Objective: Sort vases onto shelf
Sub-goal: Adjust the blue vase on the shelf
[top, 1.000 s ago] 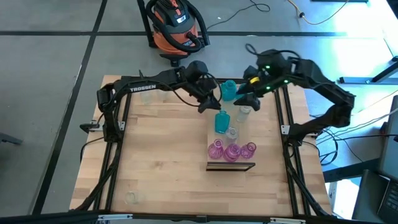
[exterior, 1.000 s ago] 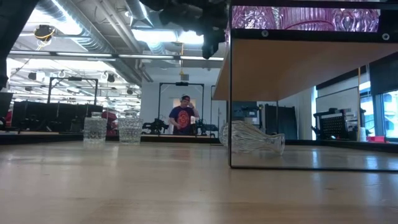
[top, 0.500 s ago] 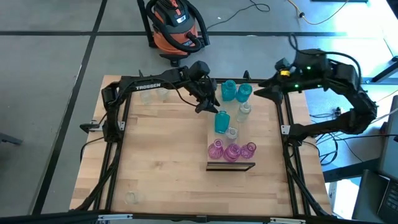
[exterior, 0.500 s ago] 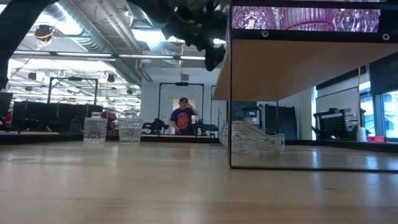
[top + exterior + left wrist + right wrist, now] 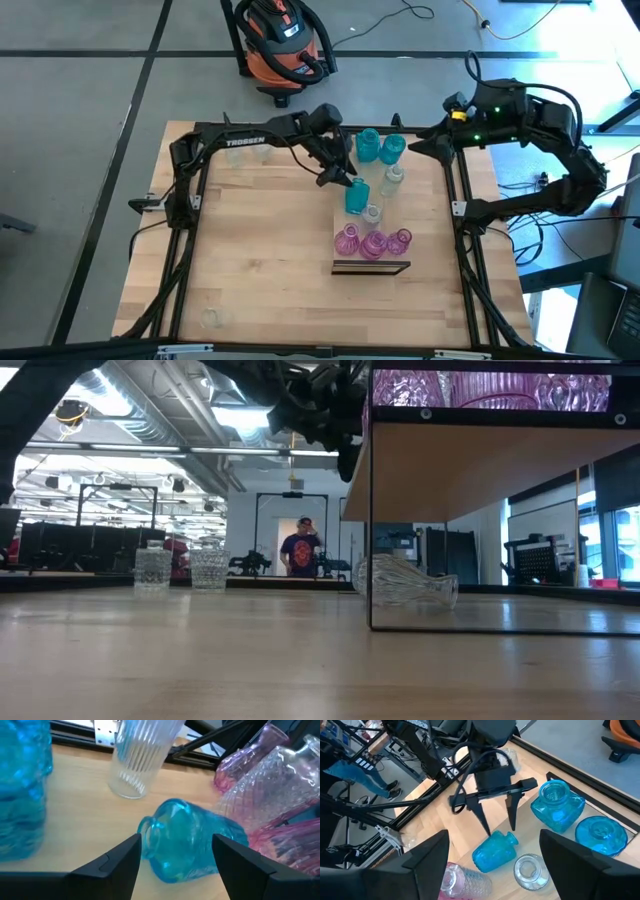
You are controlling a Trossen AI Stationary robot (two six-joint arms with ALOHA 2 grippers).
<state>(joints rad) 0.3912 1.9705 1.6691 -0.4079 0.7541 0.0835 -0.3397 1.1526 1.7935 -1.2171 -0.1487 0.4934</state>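
Note:
The shelf point(image 5: 340, 215) is a raised light-wood board carrying teal, clear and pink vases. One teal vase point(image 5: 192, 847) lies on its side on the board point(image 5: 357, 195). My left gripper point(image 5: 343, 180) hangs open just over it, slanting down. One finger point(image 5: 107, 865) stands on each side of the vase's neck end and neither touches it. My right gripper point(image 5: 418, 147) is open and holds nothing, off the shelf's far right side. Two teal vases point(image 5: 367, 146) point(image 5: 392, 150) stand upright at the shelf's far end. Three pink ones point(image 5: 373, 243) stand near its dark edge.
A clear vase point(image 5: 405, 582) lies on the tabletop under the shelf. Two clear glass pieces point(image 5: 153, 568) point(image 5: 210, 568) stand at the table's far left, and another point(image 5: 210, 318) near the front left. Black frame rails run along the table's sides. A person point(image 5: 300, 550) stands in the room beyond.
My left gripper has sunk toward the lying teal vase and rolled a little; the vase has stayed where it was. My right gripper has drawn back from over the shelf's far end toward the table's right edge, uncovering the second upright teal vase, then kept still.

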